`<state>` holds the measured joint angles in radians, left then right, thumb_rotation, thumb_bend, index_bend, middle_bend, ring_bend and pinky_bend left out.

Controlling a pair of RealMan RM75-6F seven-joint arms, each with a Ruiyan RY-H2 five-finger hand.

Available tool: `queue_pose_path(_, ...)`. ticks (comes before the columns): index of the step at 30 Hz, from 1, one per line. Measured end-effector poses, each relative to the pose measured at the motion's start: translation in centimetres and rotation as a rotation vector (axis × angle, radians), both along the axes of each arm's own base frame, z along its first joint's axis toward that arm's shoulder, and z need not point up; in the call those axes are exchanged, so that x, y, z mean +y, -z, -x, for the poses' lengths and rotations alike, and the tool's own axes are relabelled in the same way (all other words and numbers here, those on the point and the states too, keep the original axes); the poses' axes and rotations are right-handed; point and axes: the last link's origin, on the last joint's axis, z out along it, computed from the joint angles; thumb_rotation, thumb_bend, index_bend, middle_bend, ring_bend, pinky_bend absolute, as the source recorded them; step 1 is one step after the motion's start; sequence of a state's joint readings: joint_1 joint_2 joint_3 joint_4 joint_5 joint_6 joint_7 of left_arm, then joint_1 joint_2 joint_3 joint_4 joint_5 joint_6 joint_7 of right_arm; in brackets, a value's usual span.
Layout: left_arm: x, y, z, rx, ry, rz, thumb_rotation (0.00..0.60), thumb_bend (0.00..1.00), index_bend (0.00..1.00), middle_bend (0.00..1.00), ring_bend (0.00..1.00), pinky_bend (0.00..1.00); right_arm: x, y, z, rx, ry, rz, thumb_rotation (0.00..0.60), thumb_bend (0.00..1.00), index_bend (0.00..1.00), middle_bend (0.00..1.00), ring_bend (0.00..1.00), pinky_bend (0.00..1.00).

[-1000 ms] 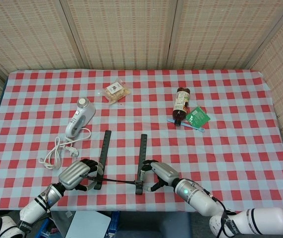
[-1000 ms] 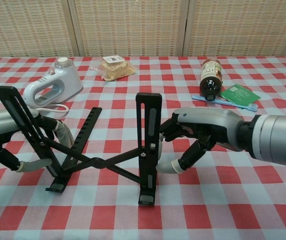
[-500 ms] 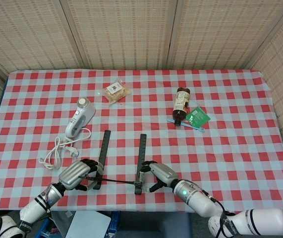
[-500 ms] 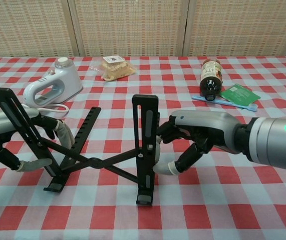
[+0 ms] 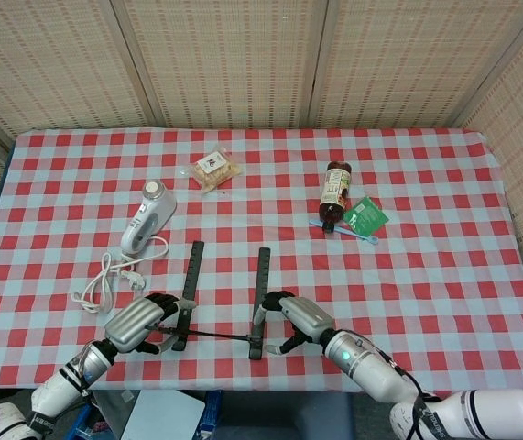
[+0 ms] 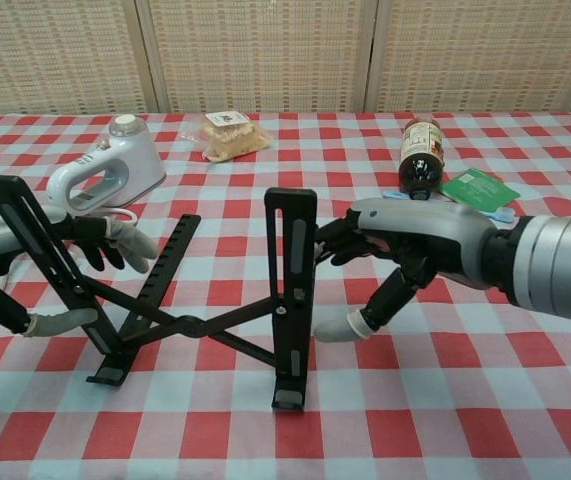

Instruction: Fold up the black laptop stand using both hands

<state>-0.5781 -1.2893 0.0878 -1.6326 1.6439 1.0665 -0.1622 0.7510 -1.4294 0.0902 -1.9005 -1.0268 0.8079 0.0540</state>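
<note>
The black laptop stand (image 6: 205,290) is near the front edge of the table (image 5: 426,275), left of the middle, unfolded, with its two arms raised and its crossed bars low. The left hand (image 6: 25,265) is letting go of the left arm of the stand, thumb and fingers apart. The right hand (image 6: 405,250) is just beside the right arm, fingers apart, holding nothing.
</note>
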Motion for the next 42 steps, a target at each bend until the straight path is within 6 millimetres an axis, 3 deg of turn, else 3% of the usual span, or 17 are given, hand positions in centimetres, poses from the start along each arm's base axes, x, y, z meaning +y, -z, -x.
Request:
queue_pose_path(3, -0.2, -0.5, -0.2, -0.003, 0.003, -0.002, 0.6, 0.39, 0.06, 0.2, 0.22, 0.28, 0.0, -0.1, -0.6, -0.012, -0.011, 0.001, 0.6, 0.11, 0.07, 0.17, 0.08, 0.07)
queue_pose_path(6, -0.4, -1.0, -0.3, -0.004, 0.005, -0.011, 0.6, 0.39, 0.04, 0.18, 0.21, 0.28, 0.1, 0.0, -1.1, -0.023, -0.022, 0.004, 0.6, 0.11, 0.0, 0.13, 0.06, 0.07)
queue_pose_path(17, -0.9, -2.6, -0.2, -0.028, -0.002, -0.042, 0.6, 0.39, 0.02, 0.14, 0.18, 0.28, -0.9, 1.0, -2.8, -0.042, -0.016, 0.1, 0.6, 0.11, 0.0, 0.1, 0.04, 0.07)
queue_pose_path(22, -0.8, -3.0, 0.0, -0.038, -0.005, -0.054, 0.6, 0.39, 0.0, 0.07, 0.08, 0.26, -2.0, 1.0, -2.5, -0.03, 0.027, 0.155, 0.6, 0.11, 0.0, 0.07, 0.03, 0.07)
queue_pose_path(27, -0.7, -3.4, -0.1, -0.049, 0.006, -0.072, 0.6, 0.39, 0.0, 0.05, 0.05, 0.25, -3.3, 0.3, -2.2, -0.048, 0.074, 0.244, 0.6, 0.11, 0.0, 0.0, 0.0, 0.0)
queue_pose_path(34, -0.5, -3.8, -0.1, -0.056, 0.012, -0.086, 0.6, 0.39, 0.0, 0.05, 0.05, 0.25, -5.4, -1.9, -1.5, -0.091, 0.13, 0.421, 0.6, 0.11, 0.0, 0.0, 0.0, 0.0)
queue_pose_path(42, 0.0, -4.0, 0.0, -0.049, 0.006, -0.097, 0.6, 0.39, 0.0, 0.05, 0.05, 0.25, -6.1, -1.8, -0.9, -0.066, 0.137, 0.376, 0.6, 0.11, 0.0, 0.0, 0.0, 0.0)
